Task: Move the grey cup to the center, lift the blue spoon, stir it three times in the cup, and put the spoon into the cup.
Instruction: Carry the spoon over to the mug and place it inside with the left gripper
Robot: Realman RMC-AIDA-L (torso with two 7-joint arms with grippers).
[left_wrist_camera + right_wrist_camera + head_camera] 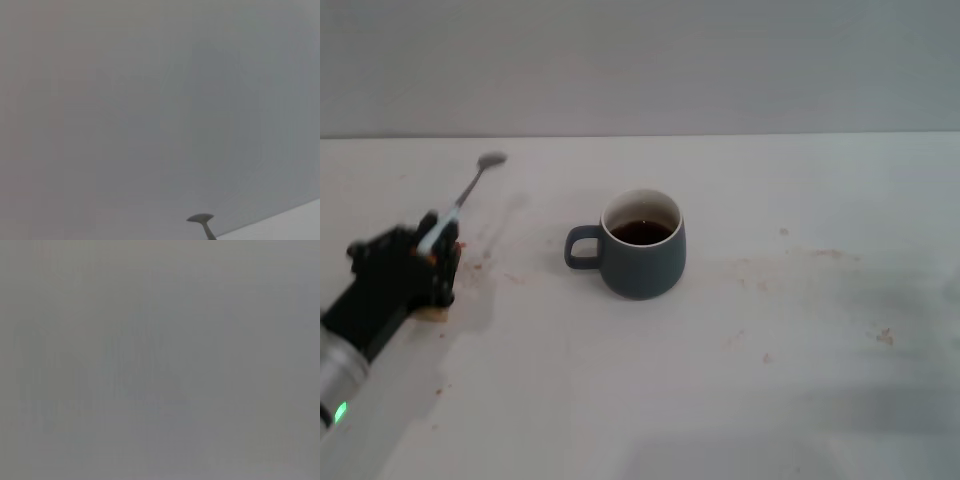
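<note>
L tool (pixel 432 243) sits nr the worktop's (pixel 800 400) left edge, clenched on the blue spoon's (pixel 470 190) pale handle. Spoon's long axis tilts up & away toward the far edge, bowl uppermost; L wrist view shows only that bowl (pixel 201 218) w/ its neck. Grey cup (pixel 641 245) stands abt mid-worktop, well apart to the right of the tool, handle facing the tool, dark liquid inside. Next move prob needs the bowl swung down & carried rightward over the rim. R arm not in view, so L is nearer
</note>
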